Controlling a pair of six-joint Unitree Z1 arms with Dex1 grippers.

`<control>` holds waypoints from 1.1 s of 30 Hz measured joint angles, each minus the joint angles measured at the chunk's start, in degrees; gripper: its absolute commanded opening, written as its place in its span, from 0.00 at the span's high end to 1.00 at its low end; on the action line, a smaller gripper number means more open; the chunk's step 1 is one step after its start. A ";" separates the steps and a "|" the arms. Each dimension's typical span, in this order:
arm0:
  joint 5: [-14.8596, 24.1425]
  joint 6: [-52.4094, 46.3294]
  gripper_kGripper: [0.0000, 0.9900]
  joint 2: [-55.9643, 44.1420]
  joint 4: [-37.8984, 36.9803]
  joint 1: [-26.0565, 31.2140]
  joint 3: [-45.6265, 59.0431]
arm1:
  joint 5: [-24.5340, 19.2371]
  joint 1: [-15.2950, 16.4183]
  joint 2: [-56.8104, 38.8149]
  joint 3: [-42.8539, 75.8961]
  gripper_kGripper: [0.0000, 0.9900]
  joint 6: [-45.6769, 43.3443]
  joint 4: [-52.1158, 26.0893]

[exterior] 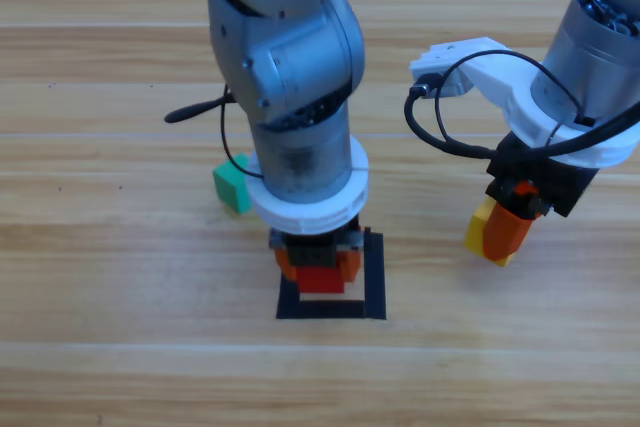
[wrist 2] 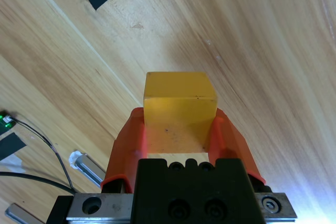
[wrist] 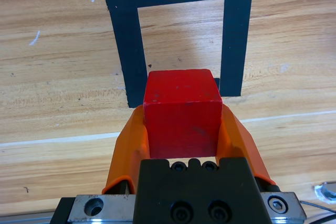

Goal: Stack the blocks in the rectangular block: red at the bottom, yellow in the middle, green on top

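While the left gripper (exterior: 318, 265) pinches the red cube (wrist: 182, 113) over the black tape square (exterior: 375, 277), ready to set the base, the right gripper (exterior: 508, 227) waits off to the right, clamped on the yellow cube (wrist 2: 179, 109). Left of the square, the teal-green cube (exterior: 231, 185) sits on the wooden table (exterior: 120, 347).

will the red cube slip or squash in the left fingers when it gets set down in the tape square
Probably neither. The red cube keeps sharp edges between the left gripper fingers, so it looks rigid. Its matte, flat faces suggest decent grip, and it shouldn't roll.
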 measured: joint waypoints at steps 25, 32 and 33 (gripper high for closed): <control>0.30 -1.12 0.86 7.21 2.16 -1.42 -6.22 | 0.92 -1.41 -1.41 10.66 1.00 24.87 -12.02; 0.87 0.48 0.86 7.37 3.77 -1.43 -8.94 | -0.96 -1.52 -10.15 15.33 1.00 29.91 -16.83; 0.95 0.50 0.86 7.46 4.11 -1.43 -9.15 | -1.14 -1.52 -10.52 15.33 1.00 30.30 -16.85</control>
